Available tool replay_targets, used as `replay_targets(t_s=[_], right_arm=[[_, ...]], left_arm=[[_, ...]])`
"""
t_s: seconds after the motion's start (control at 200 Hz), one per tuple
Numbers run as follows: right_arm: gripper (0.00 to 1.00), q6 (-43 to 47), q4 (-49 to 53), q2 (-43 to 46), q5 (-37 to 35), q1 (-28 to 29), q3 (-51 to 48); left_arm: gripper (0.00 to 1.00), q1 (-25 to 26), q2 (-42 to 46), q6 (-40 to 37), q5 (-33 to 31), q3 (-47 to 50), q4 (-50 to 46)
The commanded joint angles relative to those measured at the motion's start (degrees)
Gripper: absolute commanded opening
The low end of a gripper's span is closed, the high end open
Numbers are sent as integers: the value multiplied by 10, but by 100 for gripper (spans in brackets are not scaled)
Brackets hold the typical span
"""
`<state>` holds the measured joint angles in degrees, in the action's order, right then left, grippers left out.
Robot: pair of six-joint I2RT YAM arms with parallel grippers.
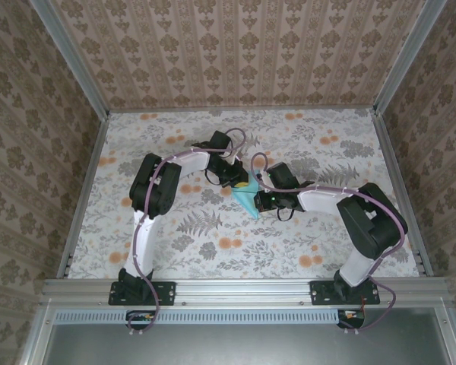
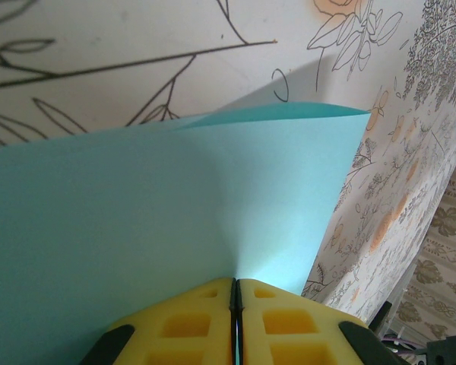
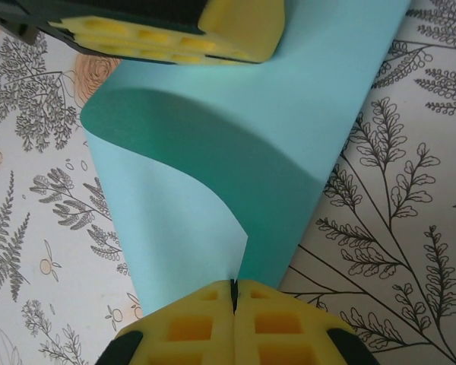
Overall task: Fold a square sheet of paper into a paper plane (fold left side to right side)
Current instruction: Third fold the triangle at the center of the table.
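Nearest the arm bases, pinched in the right gripper [image 3: 233, 293]: one edge of the square sheet of paper [image 3: 289, 129], jaws pressed flat together with nothing but the thin cyan layer between. Just beyond, a flap curled up and over the rest in a loose bow (no crease set yet, by the look of it), near the middle of the floral table [image 1: 175, 243], between the two wrists. Farther on, gripped the same way by the left gripper [image 2: 235, 293], jaws closed on another stretch of edge, the raised layer arching above the one beneath. To do this fold well: carry both pinched points across together, at one height and one pace, so as not to skew or tear the sheet. Bring the travelling edge down flush on the opposite edge, corners matched, before letting the bow flatten. Keep tension light against buckling. Release only once aligned, then press along the bend from the middle outward. Likely risk: slipping of the lower layer on the smooth cloth, hence a slow, low sweep.
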<state>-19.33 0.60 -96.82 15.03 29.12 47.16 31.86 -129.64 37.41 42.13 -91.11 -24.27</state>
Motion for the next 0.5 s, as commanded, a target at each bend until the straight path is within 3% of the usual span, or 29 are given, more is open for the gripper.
replay_targets(t_s=[0.0,0.495], right_arm=[[0,7,21,11,-8,-2,-5],[0,13,37,-16,-21,-3,9]], left_arm=[[11,5,-23,-13,-20,8,-27],[11,4,-23,-13,-19,5,-30]])
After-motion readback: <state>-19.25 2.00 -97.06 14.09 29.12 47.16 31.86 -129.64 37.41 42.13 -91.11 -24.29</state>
